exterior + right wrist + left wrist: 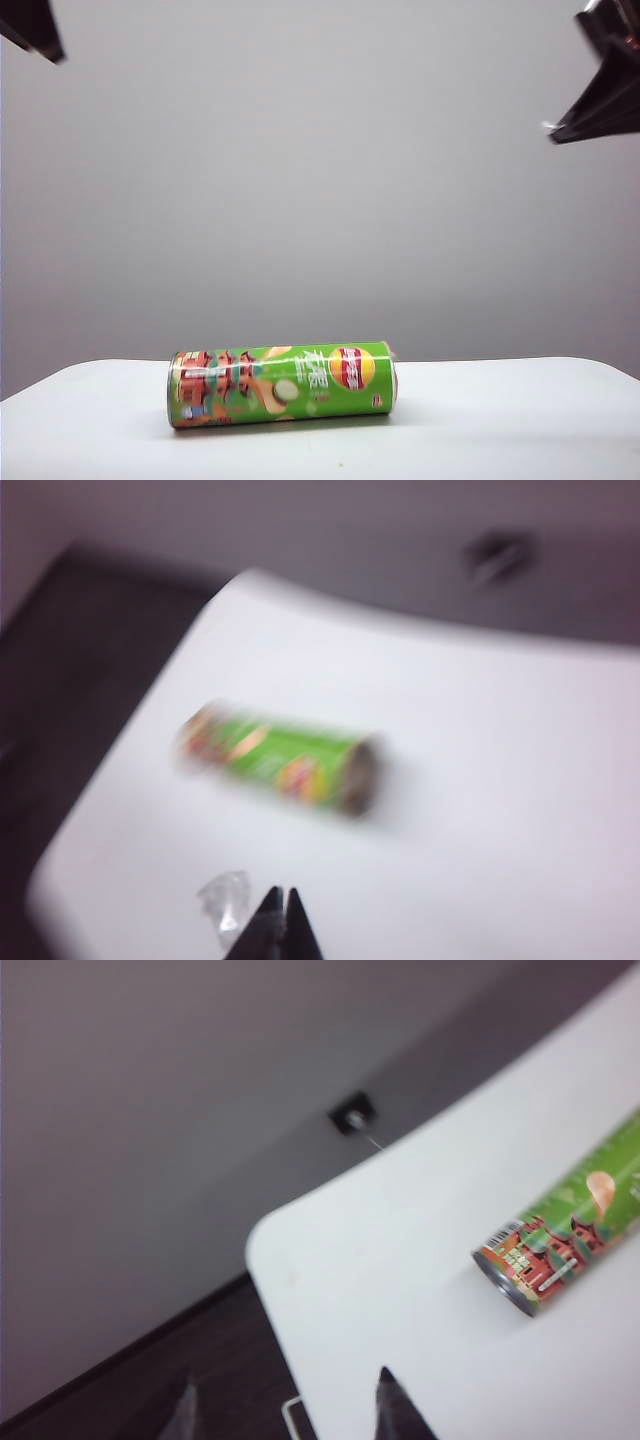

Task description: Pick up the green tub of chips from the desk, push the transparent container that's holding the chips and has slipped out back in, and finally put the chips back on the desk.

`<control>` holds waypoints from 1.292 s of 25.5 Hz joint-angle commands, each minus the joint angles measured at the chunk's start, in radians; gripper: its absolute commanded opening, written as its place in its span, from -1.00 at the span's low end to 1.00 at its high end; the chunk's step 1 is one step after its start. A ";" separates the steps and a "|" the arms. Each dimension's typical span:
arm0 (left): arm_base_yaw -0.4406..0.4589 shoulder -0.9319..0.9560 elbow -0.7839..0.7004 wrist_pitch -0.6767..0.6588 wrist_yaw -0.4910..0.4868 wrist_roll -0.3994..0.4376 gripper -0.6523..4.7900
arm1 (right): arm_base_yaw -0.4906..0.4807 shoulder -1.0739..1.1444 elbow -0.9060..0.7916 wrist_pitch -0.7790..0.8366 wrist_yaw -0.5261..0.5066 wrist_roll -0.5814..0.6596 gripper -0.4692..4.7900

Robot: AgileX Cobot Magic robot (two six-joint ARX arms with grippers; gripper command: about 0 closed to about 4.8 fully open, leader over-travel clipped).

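The green tub of chips lies on its side on the white desk, logo facing the exterior camera. It also shows in the left wrist view and, blurred, in the right wrist view. I can make out no transparent container and no loose chips in any view. My left gripper is open and empty, high at the upper left, over the desk's corner. My right gripper is shut, high at the upper right. Both are far above the tub.
A small clear shiny scrap clings to my right fingertips; I cannot tell what it is. A dark wall fitting sits behind the desk. Dark floor lies beyond the desk's rounded corner.
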 commanded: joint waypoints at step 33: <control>0.000 -0.760 -0.824 0.686 -0.146 -0.318 0.01 | 0.008 -1.175 -0.720 0.363 0.657 0.323 -0.84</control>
